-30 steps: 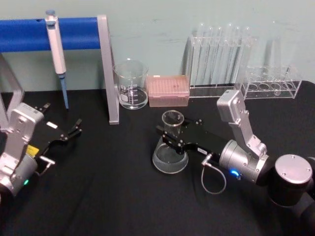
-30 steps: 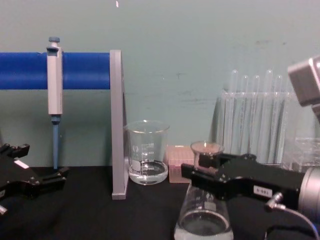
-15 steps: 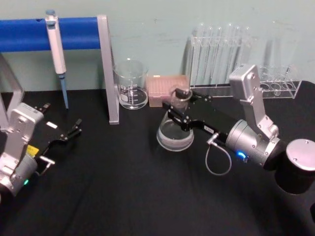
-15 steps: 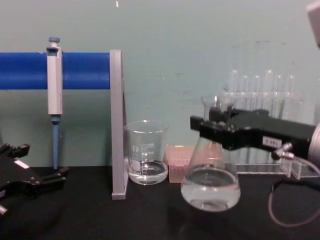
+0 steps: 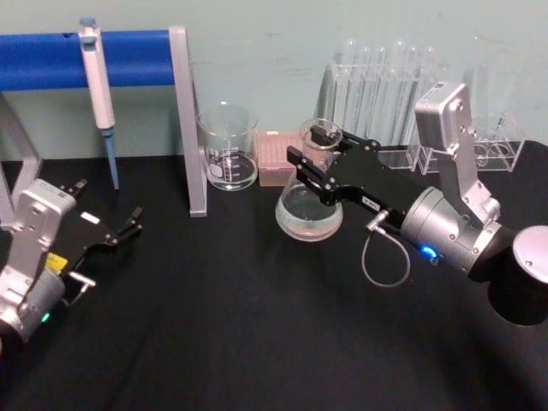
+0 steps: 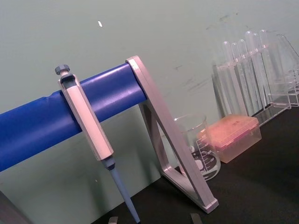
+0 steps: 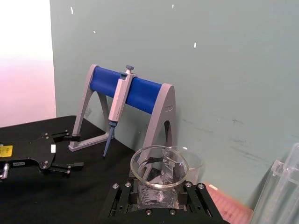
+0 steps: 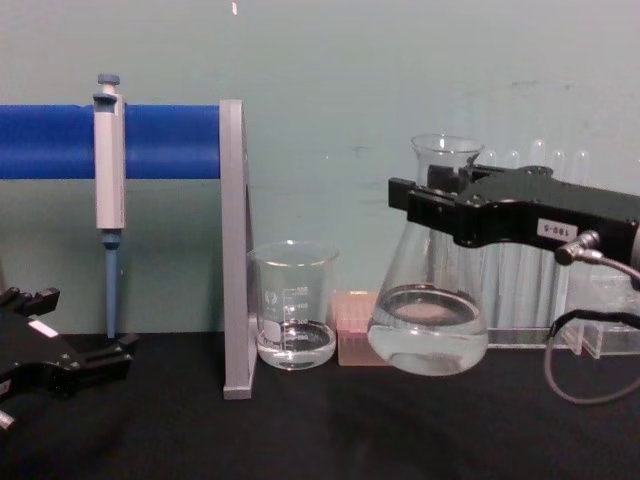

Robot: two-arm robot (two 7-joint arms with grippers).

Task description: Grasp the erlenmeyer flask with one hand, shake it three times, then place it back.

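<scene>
Glass flask (image 8: 428, 300) hangs clear of the black table (image 8: 300, 430), near the pink box (image 8: 350, 325). The right gripper (image 8: 430, 208) clamps it at the neck, and liquid sits in the wide base. For shaking, keep the neck upright and the strokes short and even. Stay apart from the beaker (image 8: 293, 305) and tube rack (image 5: 377, 86). Left gripper (image 5: 124, 227) lies parked at the table's left, jaws apart. A white label on the right gripper carries small digits, possibly "180-5". Beaker graduations are unreadable.

Pale green wall (image 8: 330, 70) behind, scuffed, few white specks; black matte tabletop (image 5: 231, 325) in front; bright washed-out white area (image 7: 23, 51) past wall's edge in right wrist view.
</scene>
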